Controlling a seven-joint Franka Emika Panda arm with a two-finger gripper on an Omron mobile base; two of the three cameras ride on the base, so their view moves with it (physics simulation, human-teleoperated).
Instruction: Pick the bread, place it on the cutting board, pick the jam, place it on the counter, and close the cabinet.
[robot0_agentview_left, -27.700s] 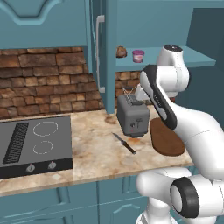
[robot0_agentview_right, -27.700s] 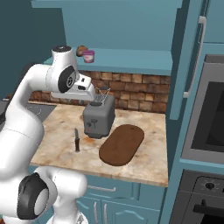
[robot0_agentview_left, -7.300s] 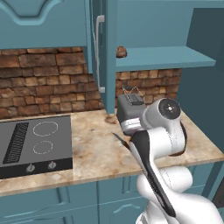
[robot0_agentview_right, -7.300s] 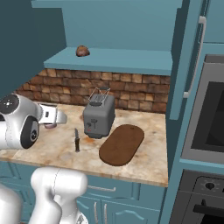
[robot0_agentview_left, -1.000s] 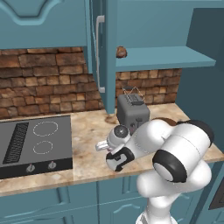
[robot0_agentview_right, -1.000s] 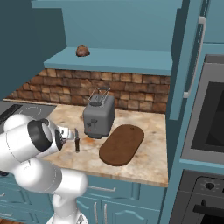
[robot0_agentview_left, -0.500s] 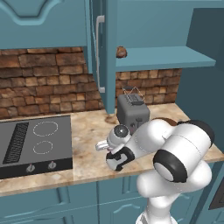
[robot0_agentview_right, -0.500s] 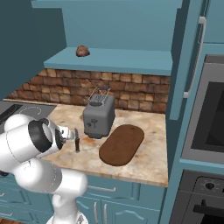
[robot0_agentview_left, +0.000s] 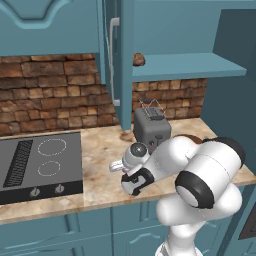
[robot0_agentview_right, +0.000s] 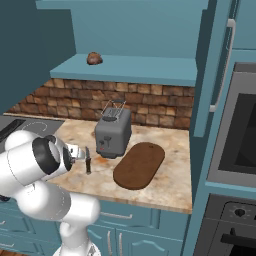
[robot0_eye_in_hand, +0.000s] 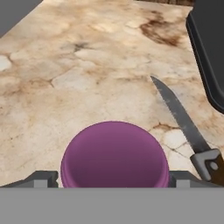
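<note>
jam (robot0_eye_in_hand: 114, 154) between pincer (robot0_eye_in_hand: 113, 178) tips, jar body hidden, contact unclear

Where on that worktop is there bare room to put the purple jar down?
Free: the counter between the stovetop and the knife, right below the jam held in the gripper. Crowded: further right, where knife, toaster and cutting board sit close together.

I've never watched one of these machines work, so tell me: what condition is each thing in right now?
jam: between the gripper's fingertips, low over the counter.
bread: on the cabinet shelf.
cutting board: flat on the counter, bare.
cabinet: door open.
knife: flat on the counter beside the jam.
toaster: upright, slots hold no toast.
</note>
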